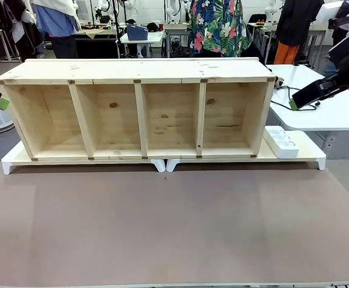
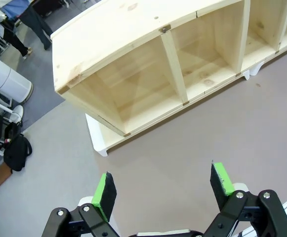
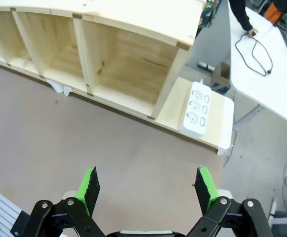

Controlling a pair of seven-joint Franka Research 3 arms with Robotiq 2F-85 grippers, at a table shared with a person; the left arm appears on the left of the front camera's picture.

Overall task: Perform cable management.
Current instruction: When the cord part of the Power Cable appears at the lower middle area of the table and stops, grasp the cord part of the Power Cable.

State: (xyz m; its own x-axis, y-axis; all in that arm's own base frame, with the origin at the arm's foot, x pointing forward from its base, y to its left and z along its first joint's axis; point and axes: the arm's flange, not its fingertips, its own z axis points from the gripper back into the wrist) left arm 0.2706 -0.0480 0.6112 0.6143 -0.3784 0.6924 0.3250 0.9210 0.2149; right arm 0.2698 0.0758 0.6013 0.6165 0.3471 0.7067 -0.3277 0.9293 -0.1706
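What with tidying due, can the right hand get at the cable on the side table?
Probably yes: the open right hand hangs free; the cable lies uncovered, a person's hand at its end.

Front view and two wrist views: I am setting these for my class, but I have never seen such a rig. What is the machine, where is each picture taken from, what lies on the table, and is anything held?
The machine is two white robot arms, each ending in a black two-finger gripper with green pads. The front view looks across the brown table from between the arms. Each wrist view looks along one arm's own fingers: the left gripper and the right gripper are both open and hold nothing. On the table stands a wooden shelf with four compartments; a white power strip lies beside its right end. The black cable lies looped on a separate white table to the right.
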